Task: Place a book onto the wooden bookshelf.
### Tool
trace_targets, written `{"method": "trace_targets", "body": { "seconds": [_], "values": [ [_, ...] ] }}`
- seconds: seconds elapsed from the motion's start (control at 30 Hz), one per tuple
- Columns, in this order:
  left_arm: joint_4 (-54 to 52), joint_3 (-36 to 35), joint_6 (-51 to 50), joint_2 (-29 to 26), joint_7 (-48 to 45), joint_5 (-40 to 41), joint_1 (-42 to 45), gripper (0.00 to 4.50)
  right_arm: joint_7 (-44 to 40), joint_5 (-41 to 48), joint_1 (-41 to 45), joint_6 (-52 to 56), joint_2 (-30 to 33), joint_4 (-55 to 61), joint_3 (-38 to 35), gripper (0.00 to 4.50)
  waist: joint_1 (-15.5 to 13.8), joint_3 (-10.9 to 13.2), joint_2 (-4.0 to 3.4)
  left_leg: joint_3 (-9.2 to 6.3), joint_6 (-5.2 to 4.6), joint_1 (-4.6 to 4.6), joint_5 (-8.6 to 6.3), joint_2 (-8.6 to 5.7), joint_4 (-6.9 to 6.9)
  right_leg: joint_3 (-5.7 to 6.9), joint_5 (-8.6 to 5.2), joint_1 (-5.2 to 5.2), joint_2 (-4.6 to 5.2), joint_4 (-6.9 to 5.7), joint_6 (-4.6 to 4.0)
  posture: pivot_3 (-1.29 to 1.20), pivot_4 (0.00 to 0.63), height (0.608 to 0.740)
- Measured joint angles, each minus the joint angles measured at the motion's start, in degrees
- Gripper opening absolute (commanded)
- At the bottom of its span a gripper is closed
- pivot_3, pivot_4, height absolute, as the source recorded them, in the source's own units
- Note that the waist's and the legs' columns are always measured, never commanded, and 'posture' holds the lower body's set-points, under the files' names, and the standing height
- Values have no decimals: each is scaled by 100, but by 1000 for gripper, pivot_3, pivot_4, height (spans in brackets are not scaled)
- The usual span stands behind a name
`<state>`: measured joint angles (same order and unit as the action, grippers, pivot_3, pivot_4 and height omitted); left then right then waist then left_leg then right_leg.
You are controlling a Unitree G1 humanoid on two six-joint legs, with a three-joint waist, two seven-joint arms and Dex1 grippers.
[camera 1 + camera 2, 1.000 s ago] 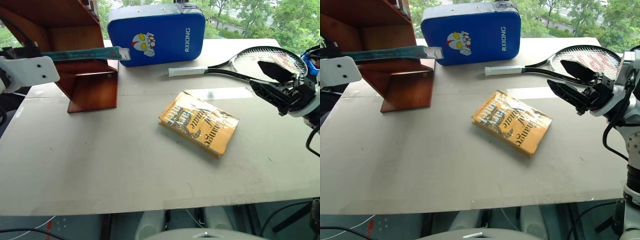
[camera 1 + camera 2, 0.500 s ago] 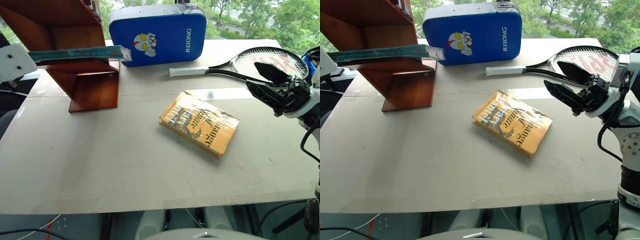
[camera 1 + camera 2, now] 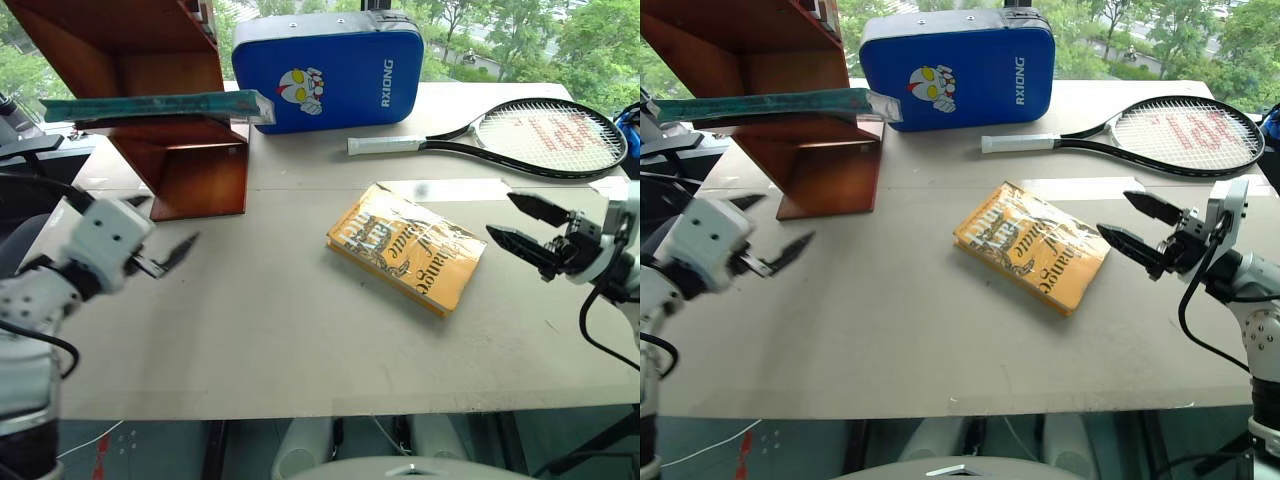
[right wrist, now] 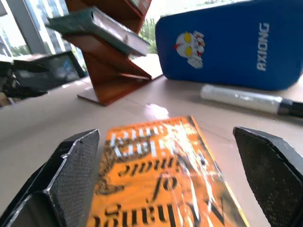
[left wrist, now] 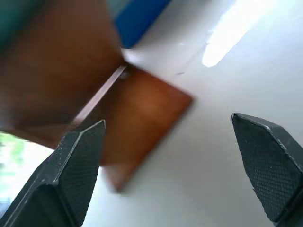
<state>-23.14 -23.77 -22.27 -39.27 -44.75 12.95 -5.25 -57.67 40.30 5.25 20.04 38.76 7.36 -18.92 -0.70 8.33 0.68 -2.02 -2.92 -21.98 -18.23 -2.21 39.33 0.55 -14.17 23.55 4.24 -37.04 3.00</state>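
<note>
The teal-green book (image 3: 150,105) in shiny wrap lies flat on a shelf of the reddish-brown wooden bookshelf (image 3: 195,175) at the table's far left, with one end jutting past the side panel. My left gripper (image 3: 787,217) hangs open low over the table in front of the bookshelf, apart from the book, with nothing between its fingers (image 5: 78,163). At the right, my right gripper (image 3: 500,215) is open and empty, pointing at the yellow-orange book (image 3: 405,247) without touching it. The right wrist view looks past the yellow-orange book to the teal book (image 4: 94,26) on its shelf.
A blue padded case (image 3: 325,70) stands at the back beside the bookshelf. A tennis racket (image 3: 545,135) lies at the back right, its white handle (image 3: 385,145) pointing left. The beige table (image 3: 250,340) is bare in front.
My left gripper has let go of the teal book, which stays on the shelf, and dropped lower, still above the table. My right gripper has sunk lower, still open.
</note>
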Motion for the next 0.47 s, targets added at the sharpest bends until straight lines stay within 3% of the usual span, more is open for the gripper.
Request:
{"method": "trace_targets", "body": {
  "seconds": [0.13,0.3,0.47],
  "values": [
    [-605,820,-186,787,136,396,-749,4401,75,-1061,-848,-1121,-14,-437,-4,4500,1,-33,-22,4,3,32,0,3,-11,-11,1,-21,-4,2,0,0,150,740],
    [-596,1633,-189,1227,341,389,-1295,4401,170,-1360,-1651,-1532,-285,-633,-2,4500,-1,-46,-42,5,5,43,2,11,-12,-15,1,-26,-10,-3,-1,0,150,740],
    [-570,2105,-55,1400,643,271,-1233,4401,191,-1403,-1986,-1652,-535,-606,81,4500,-5,-66,-58,10,3,78,0,11,-19,-21,1,-62,-9,11,-2,0,150,740]
  ]
}}
